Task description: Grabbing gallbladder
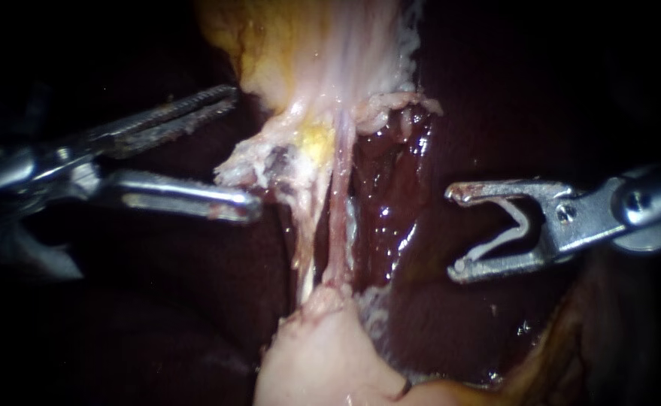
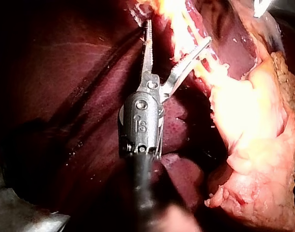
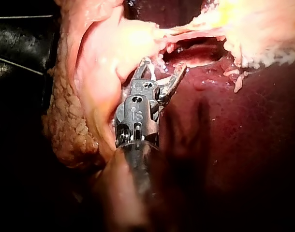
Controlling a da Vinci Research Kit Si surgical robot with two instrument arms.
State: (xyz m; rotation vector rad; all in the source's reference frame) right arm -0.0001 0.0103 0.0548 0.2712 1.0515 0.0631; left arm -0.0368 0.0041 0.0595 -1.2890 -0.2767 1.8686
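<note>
Dark liver (image 1: 435, 316) backs everything. The pale gallbladder (image 1: 307, 53) tapers just ahead of the left instrument (image 1: 244, 150), whose jaws gape, likely to bite it. The right instrument (image 1: 456, 231) waits well apart, jaws cradling a clip (image 1: 495, 244).

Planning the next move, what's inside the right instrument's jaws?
A white V-shaped clip, touching both jaws of the right instrument; no tissue. Dark liver shows behind, partly hidden by them.

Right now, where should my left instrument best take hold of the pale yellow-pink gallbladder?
On the gallbladder, likely the frayed whitish lower edge, from the view's left: it juts between the open jaws of the silver left instrument. The right instrument holds a white clip.
</note>
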